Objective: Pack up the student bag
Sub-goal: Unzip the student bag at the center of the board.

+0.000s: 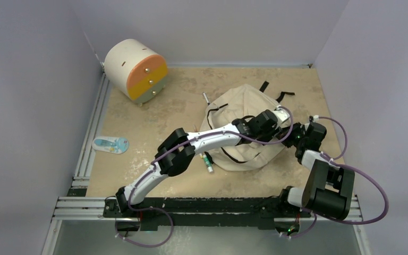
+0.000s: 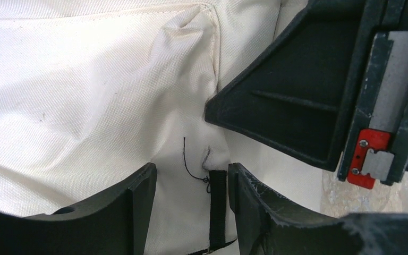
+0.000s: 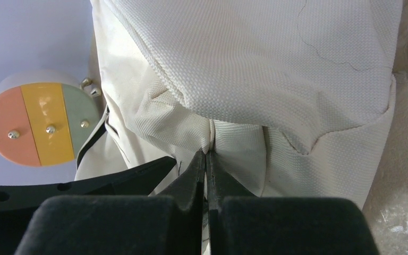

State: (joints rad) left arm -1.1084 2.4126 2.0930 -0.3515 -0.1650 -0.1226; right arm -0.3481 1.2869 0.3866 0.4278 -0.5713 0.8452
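- The left arm (image 1: 212, 138) stretches low across the bag (image 1: 244, 101), its wrist over the bag's right side.
- The left gripper (image 2: 192, 178) has its fingers partly apart, straddling a fold of the bag and a black strap.
- The right arm (image 1: 319, 175) is folded up right of the bag. The right gripper (image 3: 206, 159) pinches a fabric seam between closed fingers.
- The bag lies slumped mid-table (image 1: 191, 85); I can't see inside it.
- The drawer unit (image 1: 138, 69) sits far left of the bag, drawers pushed in.
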